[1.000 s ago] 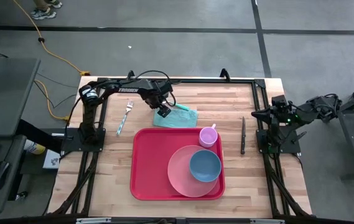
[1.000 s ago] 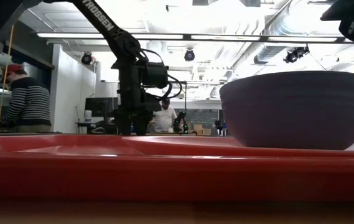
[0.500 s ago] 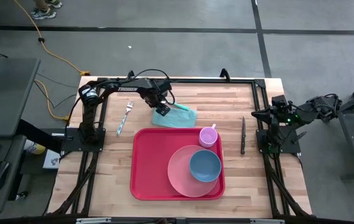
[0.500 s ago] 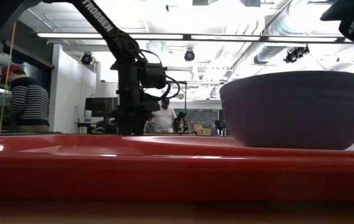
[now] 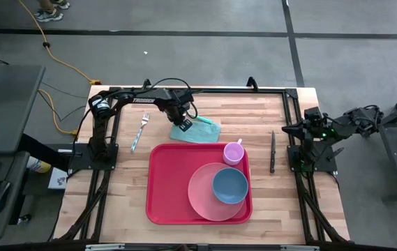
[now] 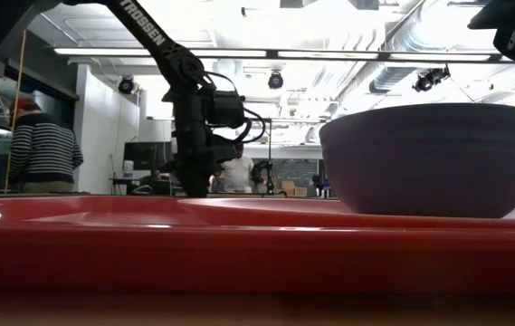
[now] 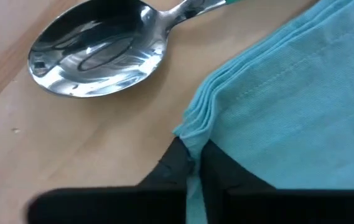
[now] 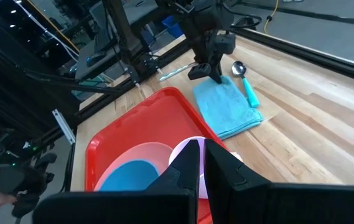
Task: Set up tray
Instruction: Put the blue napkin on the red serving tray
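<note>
1. A fork (image 5: 139, 130) is seen lying on the wooden table (image 5: 282, 209), near the left side.
2. The left gripper (image 5: 182, 125) is placed just to the right of the fork, at the corner of a folded teal napkin (image 5: 199, 131). In the left wrist view its two dark fingers (image 7: 178, 163) are pinched together on the napkin's corner, so the cloth is held between them.
3. A shiny spoon (image 7: 96, 51) is seen on the bare wood just beside the napkin. Its teal handle (image 8: 252, 99) is seen lying along the napkin's edge.
4. The tray (image 5: 165, 188) is found in the middle of the table, lying flat, just in front of the napkin. It is red and far bigger than the dishes.
5. A round pink plate (image 5: 199, 197) is set in the right part of the tray. A blue bowl (image 5: 229, 185) is set on the plate.
6. A small pink cup (image 5: 233, 153) is stood in the tray's back right corner, close to the napkin.
7. A knife (image 5: 272, 151) is laid on the wood to the right of the tray, apart from it.
8. The right gripper (image 8: 201, 163) is kept at the right edge of the table, well away from the dishes. Its fingers are squeezed together and nothing is held.
</note>
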Controlling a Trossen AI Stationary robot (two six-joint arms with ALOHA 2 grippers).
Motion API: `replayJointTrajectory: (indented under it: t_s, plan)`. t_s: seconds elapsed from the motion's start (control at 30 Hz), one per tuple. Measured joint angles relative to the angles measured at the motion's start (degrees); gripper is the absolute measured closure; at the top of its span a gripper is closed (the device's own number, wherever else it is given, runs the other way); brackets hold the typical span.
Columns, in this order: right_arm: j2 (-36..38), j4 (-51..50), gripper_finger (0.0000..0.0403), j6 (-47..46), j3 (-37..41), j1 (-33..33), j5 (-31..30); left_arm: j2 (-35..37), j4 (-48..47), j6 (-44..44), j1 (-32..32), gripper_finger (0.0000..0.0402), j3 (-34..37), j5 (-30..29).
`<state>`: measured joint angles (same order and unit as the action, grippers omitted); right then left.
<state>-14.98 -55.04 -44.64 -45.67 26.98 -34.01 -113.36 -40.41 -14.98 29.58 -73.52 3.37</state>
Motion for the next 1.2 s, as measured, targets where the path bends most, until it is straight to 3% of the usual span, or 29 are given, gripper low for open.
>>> replayJointTrajectory:
  t_s: [0.07,0.5,0.93,1.2]
  plan:
    - [0.0,0.0,0.0403,-0.3,0.0,0.0,0.1,0.0,0.0,0.9,0.0,0.0382,0.0,-0.6]
    - [0.0,0.0,0.0403,0.1,0.0,0.0,0.0,3.7,-1.1,1.9,1.1,0.0382,0.5,-3.4]
    - [0.0,0.0,0.0403,1.2,0.0,0.0,-0.1,15.5,-4.3,2.5,1.5,0.0382,0.3,-2.5]
    - [0.0,0.0,0.0403,2.0,0.0,0.0,-0.2,23.1,-12.8,0.9,0.6,0.0382,0.2,-3.7]
